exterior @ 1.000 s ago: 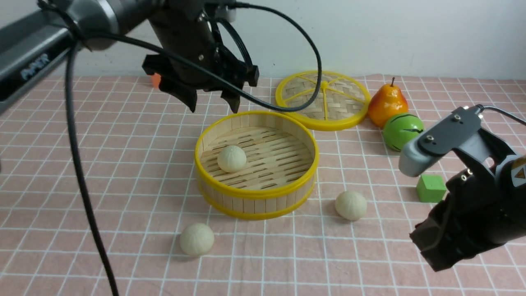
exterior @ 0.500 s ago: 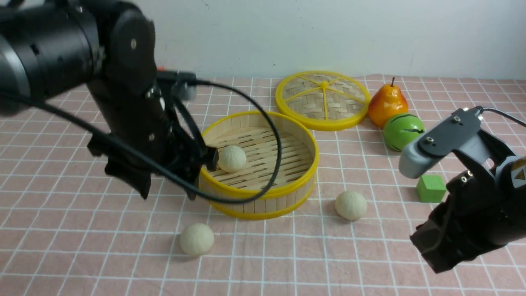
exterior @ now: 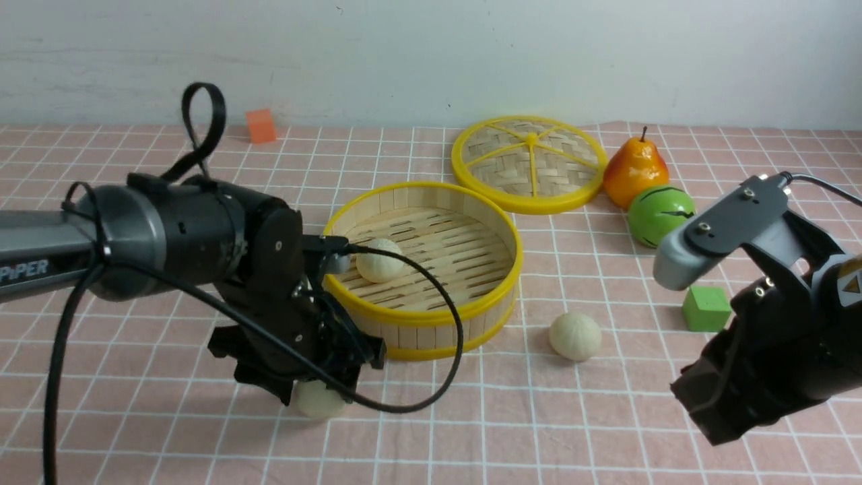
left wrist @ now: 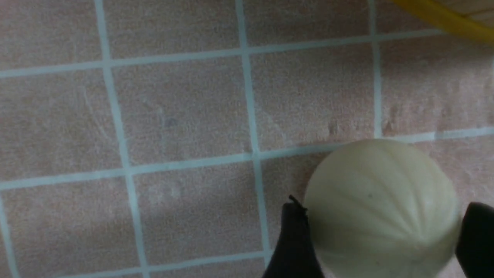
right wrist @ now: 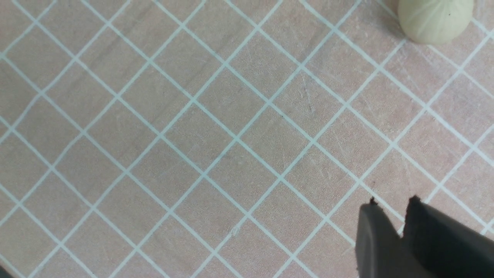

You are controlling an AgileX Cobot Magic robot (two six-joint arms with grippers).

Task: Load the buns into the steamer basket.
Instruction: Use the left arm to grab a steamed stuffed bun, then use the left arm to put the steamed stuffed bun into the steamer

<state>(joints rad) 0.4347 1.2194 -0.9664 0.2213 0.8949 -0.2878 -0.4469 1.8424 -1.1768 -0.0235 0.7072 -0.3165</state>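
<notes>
Your left gripper (left wrist: 386,210) has its fingers apart on either side of a bun (left wrist: 382,208) on the table (exterior: 471,431), though you cannot tell whether they clamp it; just beyond and to the gripper's right sits the basket (exterior: 421,316), with a second bun (exterior: 379,261) inside. Your right gripper (right wrist: 393,200) holds its tips slightly apart, with the third bun (exterior: 575,336) on the table between your two grippers. You can read "PiPER" on your left arm (exterior: 34,256), and your right arm (exterior: 794,337) carries a yellow warning triangle (exterior: 854,283).
</notes>
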